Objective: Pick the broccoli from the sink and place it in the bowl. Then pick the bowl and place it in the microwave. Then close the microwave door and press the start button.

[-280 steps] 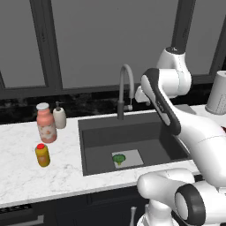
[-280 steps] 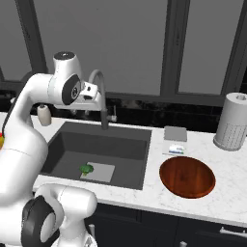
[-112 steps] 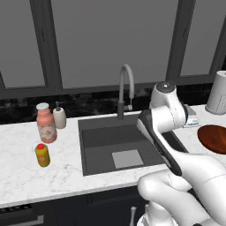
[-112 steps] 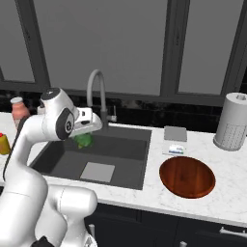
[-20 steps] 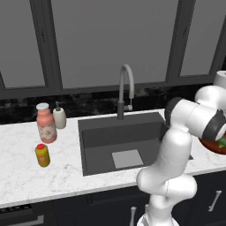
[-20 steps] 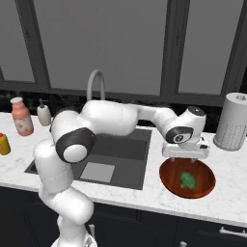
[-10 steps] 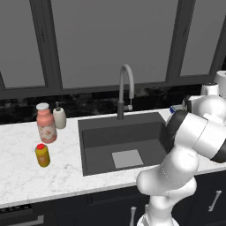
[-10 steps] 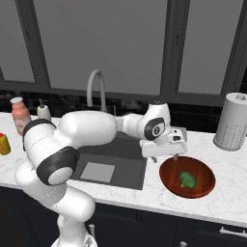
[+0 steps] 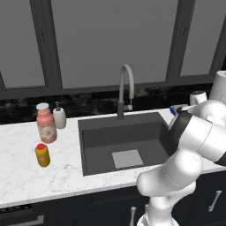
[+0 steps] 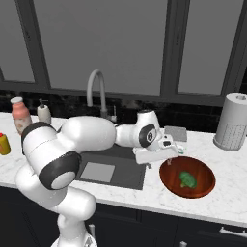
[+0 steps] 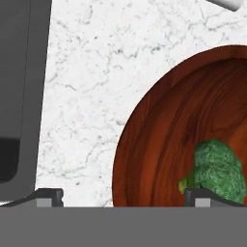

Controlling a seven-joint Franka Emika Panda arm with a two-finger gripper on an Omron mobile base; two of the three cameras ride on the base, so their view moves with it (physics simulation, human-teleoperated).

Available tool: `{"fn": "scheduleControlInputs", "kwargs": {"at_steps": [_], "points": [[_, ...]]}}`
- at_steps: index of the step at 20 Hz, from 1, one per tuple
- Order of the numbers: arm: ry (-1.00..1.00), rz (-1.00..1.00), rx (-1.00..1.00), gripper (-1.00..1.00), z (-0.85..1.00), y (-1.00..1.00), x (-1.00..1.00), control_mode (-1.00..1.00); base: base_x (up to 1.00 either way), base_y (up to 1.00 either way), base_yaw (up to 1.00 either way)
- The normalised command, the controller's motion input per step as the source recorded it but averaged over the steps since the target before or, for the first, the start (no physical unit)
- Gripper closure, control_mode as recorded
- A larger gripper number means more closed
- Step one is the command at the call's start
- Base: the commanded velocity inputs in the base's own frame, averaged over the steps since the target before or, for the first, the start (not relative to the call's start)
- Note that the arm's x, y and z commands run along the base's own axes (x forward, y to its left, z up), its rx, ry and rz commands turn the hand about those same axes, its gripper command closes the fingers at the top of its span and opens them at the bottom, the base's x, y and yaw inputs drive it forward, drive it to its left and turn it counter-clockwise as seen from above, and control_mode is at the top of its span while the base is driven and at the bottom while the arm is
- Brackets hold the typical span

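Hovering w/ fingers spread wide & empty, hand (image 10: 169, 153) sits at bowl (image 10: 190, 186) rim; broccoli (image 10: 187, 180) inside. Risk: sloppy rim grab tips bowl, veg rolls onto desk (image 10: 144, 193).

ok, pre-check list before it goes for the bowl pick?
1. broccoli lying inside the bowl: ok.
2. claw open and holding nothing: ok.
3. claw over the bowl's left rim, fingertips either side of it in the hand view: ok.
4. sink no longer holds the broccoli: ok.
5. Rim seated between the fingers for a grasp: cannot tell.
6. Microwave door open and path free: cannot tell.
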Motion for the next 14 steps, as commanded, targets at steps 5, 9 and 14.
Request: {"fn": "scheduleControlInputs", "kwargs": {"at_steps": [5, 9, 14], "points": [[0.02, 0.00, -0.01, -1.00, -0.31, 0.00, 0.13, -1.00, 0.00, 0.00, 0.00], [0.00, 0.00, 0.00, -1.00, -0.25, -0.06, 0.11, -1.00, 0.00, 0.00, 0.00], [0.00, 0.00, 0.00, -1.00, -0.30, -0.16, 0.02, -1.00, 0.00, 0.00, 0.00]]}}
